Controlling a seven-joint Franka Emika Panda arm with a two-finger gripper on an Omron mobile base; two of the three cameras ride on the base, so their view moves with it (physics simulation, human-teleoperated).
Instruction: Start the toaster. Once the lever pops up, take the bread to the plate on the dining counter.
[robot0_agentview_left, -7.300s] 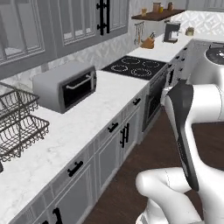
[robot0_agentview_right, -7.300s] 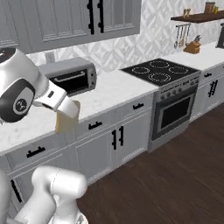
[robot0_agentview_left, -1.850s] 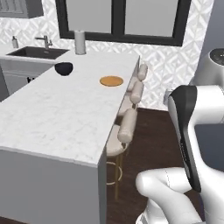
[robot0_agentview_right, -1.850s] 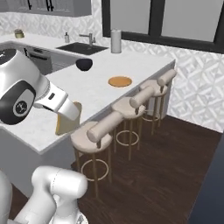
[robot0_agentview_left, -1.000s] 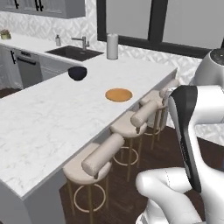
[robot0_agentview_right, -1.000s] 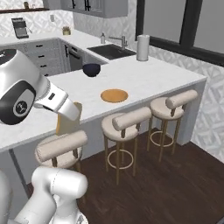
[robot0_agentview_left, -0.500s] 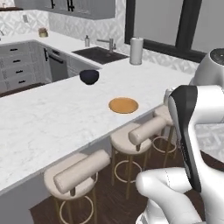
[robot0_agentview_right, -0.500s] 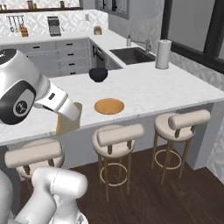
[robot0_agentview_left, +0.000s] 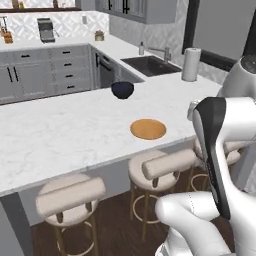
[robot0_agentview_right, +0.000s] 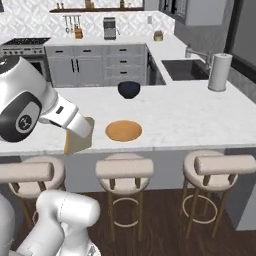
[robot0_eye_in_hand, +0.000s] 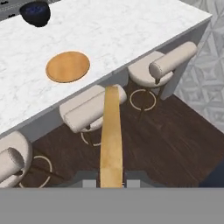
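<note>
Since half a second ago the base has been swinging round, so the right base view is now facing the long side of the bench (robot0_agentview_right: 200, 120) squarely, with the plate (robot0_agentview_right: 123, 130) sitting nearer the middle of the right base view; the things themselves are not shifting on the marble. Going left to right in that view, the claw (robot0_agentview_right: 75, 137) is hanging just off the bench's near edge, clenched on the bread (robot0_agentview_right: 77, 136), which is standing upright between its fingers. Right of it the plate is lying flat on the bench, near the slice but apart from it. Beyond the plate a dark bowl (robot0_agentview_right: 129, 89) is resting, and three stools (robot0_agentview_right: 124, 170) are lining the front.
</note>
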